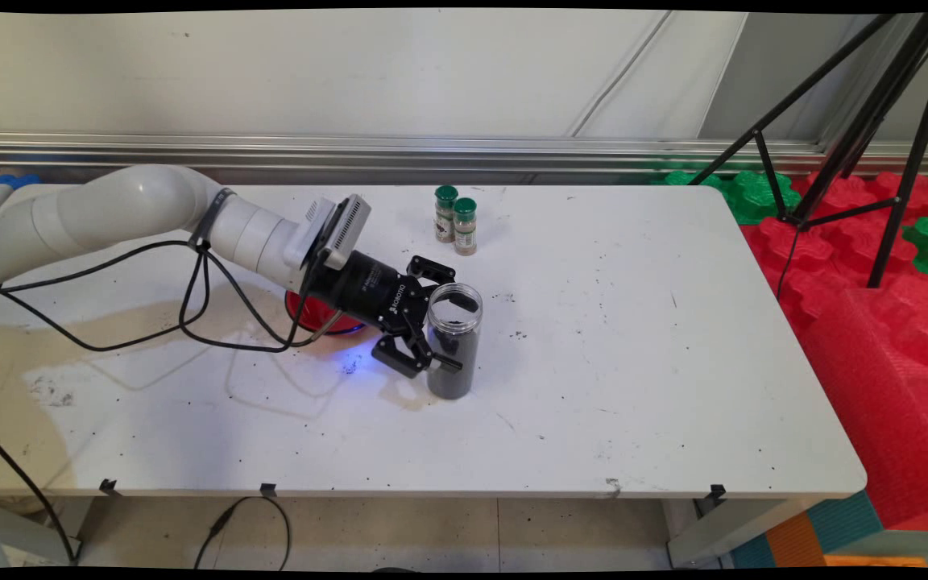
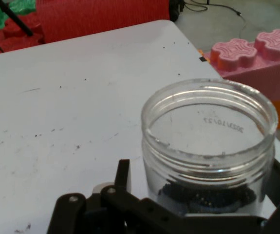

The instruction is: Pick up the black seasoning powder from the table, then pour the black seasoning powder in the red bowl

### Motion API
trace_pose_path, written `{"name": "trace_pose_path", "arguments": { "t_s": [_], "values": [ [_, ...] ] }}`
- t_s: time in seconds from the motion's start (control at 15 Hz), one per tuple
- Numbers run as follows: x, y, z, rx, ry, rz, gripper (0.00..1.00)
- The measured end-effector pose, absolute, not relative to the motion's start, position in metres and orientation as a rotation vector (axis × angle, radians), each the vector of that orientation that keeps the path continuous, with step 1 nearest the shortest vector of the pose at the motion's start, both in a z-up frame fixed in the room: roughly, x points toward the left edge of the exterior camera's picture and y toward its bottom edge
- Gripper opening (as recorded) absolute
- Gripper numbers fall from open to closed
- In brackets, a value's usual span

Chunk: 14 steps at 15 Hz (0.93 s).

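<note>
One claw point(image 1: 432, 326) was all you had, and its two black fingers sat on both sides of a clear jar point(image 1: 453, 341) with no lid. They were open around the jar, not yet holding it. Dark stuff filled much of the jar, and its bottom seemed to rest on the white table point(image 1: 633, 362), near the middle. Your hand camera looked down into its open mouth. Something red point(image 1: 315, 314) peeked out from behind the claw, on the left. Two little spice bottles point(image 1: 455, 219) with green caps stood close together at the far side, apart from the jar. You could see dark specks and a brownish stain on the table. Red and green foam blocks point(image 1: 859, 234) and a black tripod point(image 1: 875, 121) were on the right.
</note>
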State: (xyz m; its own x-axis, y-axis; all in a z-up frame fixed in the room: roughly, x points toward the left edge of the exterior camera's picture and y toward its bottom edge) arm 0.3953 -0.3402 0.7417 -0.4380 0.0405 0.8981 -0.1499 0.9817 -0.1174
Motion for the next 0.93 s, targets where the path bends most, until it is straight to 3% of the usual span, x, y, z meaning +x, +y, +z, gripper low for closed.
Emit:
{"name": "trace_pose_path", "arguments": {
  "t_s": [0.33,0.4,0.93],
  "values": [
    [0.3929,-0.3446,0.7394,0.079,-2.020,0.218,1.00],
    [0.3926,-0.3453,0.7392,0.079,-2.021,0.218,0.00],
    [0.3937,-0.3464,0.7436,0.082,-2.022,0.223,0.00]
  ]
}}
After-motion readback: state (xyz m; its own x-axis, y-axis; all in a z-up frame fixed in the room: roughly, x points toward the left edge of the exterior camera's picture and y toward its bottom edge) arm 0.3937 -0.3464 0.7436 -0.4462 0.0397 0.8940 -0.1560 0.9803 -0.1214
